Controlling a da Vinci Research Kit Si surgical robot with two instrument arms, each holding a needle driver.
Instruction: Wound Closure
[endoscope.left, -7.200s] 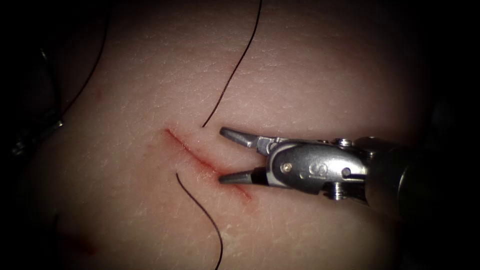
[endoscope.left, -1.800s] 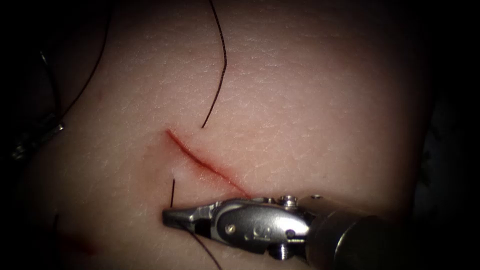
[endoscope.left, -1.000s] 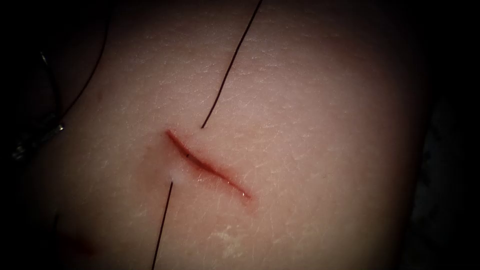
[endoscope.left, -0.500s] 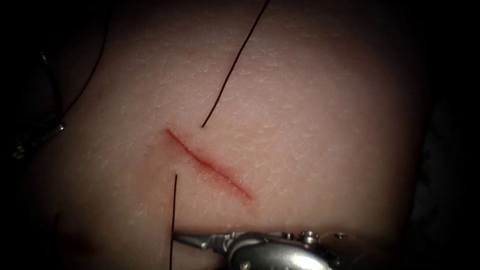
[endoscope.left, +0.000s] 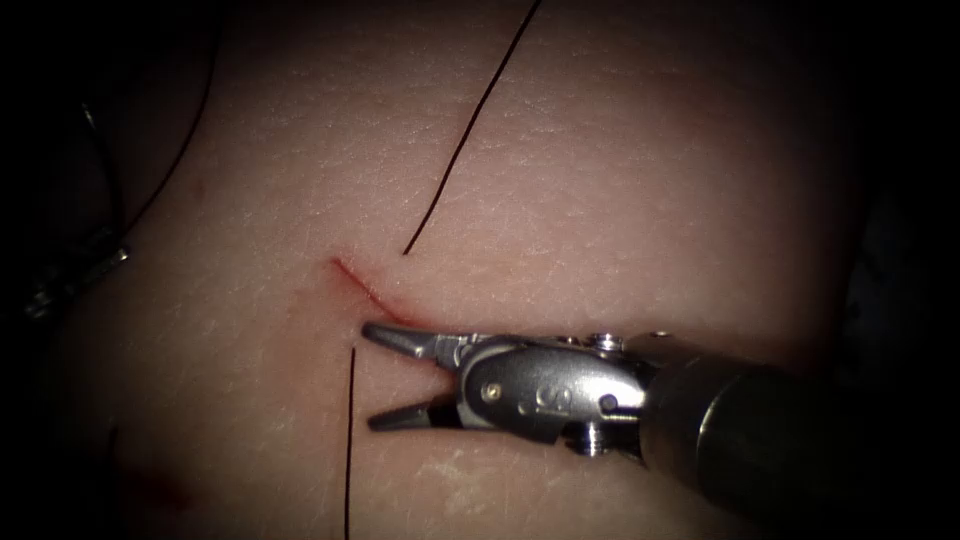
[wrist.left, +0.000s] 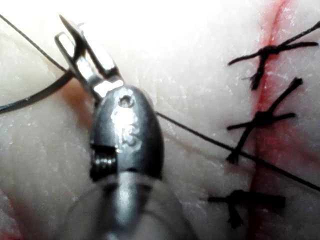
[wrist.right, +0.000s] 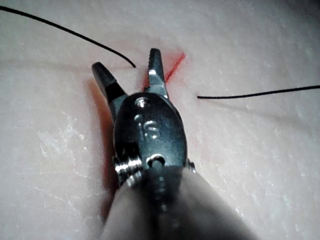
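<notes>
Plainly the thread (endoscope.left: 455, 150) already runs under the cut (endoscope.left: 355, 280). One strand leaves the tissue (endoscope.left: 620, 180) just right of the cut's upper end and rises away. The other strand comes out on the left of the cut and drops straight down. Between those two points the thread is buried.

The right arm's tool (endoscope.left: 372, 376) lies across the lower part of the cut with its jaws spread wide and nothing between them. Both tips stop just right of the lower strand, near it but apart, and close to where it leaves the tissue. The right wrist view agrees: the jaws gape on bare tissue, and a thread end stops between the tips without touching either.

I judge this to be thread handling on a placed stitch, with the right tool poised to take the left-hand strand. That calls for sliding the tips over the strand and closing squarely, without nipping the tissue.

The left arm's tool (wrist.left: 75, 45) appears closed on the needle (wrist.left: 35, 97) near one end of its curve. The needle is clear of the tissue, well away from three tied stitches (wrist.left: 262, 117).
</notes>
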